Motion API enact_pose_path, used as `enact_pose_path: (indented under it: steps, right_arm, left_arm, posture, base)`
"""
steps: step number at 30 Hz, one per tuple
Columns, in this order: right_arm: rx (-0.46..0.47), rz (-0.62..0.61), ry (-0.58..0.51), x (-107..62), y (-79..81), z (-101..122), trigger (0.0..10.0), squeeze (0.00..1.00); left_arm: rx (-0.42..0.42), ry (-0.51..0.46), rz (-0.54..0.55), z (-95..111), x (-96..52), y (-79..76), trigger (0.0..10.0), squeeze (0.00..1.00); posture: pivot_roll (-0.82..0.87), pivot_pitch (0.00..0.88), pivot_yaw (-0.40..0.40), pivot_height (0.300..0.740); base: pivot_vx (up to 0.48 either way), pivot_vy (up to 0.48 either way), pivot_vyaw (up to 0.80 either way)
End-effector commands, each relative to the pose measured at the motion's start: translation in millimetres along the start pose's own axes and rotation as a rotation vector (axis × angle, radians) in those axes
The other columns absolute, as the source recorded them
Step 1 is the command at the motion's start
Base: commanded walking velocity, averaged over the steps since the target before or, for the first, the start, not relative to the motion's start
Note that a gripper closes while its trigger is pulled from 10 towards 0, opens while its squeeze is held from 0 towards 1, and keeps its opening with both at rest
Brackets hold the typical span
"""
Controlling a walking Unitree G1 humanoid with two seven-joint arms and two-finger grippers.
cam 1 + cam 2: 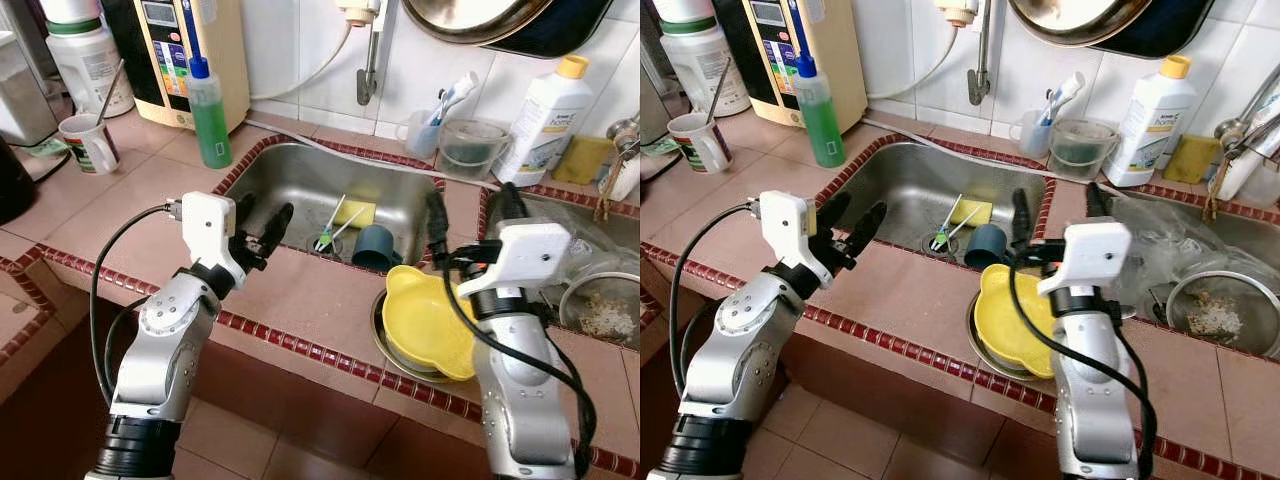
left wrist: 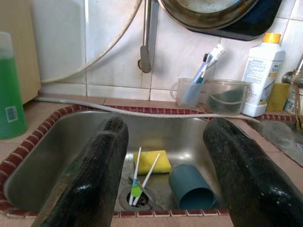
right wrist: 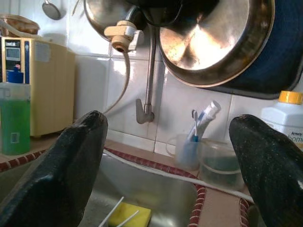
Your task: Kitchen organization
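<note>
Left tool (image 1: 262,222) spread wide, empty | teal cup (image 1: 376,247) in sink (image 1: 290,175) just beyond

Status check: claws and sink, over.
Left claw open, empty, at the sink's near rim. Right claw open, empty, above yellow bowl. In sink: blue cup, sponge, two thin white sticks.

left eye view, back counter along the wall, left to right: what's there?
White mug with spoon → green soap bottle → toothbrush cup → clear plastic container → white bottle with yellow cap
</note>
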State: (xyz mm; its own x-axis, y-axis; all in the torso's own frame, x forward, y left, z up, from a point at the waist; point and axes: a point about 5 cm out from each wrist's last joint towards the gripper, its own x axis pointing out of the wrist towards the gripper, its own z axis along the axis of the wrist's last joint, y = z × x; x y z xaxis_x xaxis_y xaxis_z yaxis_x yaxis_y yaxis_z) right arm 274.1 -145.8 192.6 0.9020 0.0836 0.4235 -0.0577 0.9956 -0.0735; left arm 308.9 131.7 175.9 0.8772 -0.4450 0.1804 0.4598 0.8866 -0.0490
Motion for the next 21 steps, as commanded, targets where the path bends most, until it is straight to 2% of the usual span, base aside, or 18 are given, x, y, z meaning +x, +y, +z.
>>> enact_pose_path:
  steps: [1,6,12,21]
  right_arm:
    - [-0.010,0.003,-0.012,0.4,-1.1,3.6,10.0,0.00]
    - [-0.026,0.003,-0.010,4.1,-4.0,2.9,10.0,0.00]
    - [-0.042,-0.004,-0.007,7.9,-9.1,2.2,10.0,0.00]
    - [-0.040,0.022,-0.002,6.4,-1.9,0.3,10.0,0.00]
  left_arm:
    - [0.008,-0.022,-0.007,4.8,0.8,-2.1,10.0,0.00]
    - [0.017,-0.018,-0.018,4.8,2.4,-3.0,10.0,0.00]
    - [0.008,0.001,-0.017,2.1,2.1,-3.7,10.0,0.00]
    - [0.008,0.006,-0.013,3.6,-0.7,-3.6,10.0,0.00]
  posture:
    - [-0.16,0.000,-0.002,0.740]
    - [-0.16,0.000,-0.001,0.740]
    - [-0.16,0.000,0.002,0.740]
    - [-0.15,0.001,0.003,0.740]
  base:
    - [0.000,-0.289,0.00]
    - [0.000,-0.325,0.00]
    - [0.000,-0.480,0.00]
    - [0.000,-0.480,0.00]
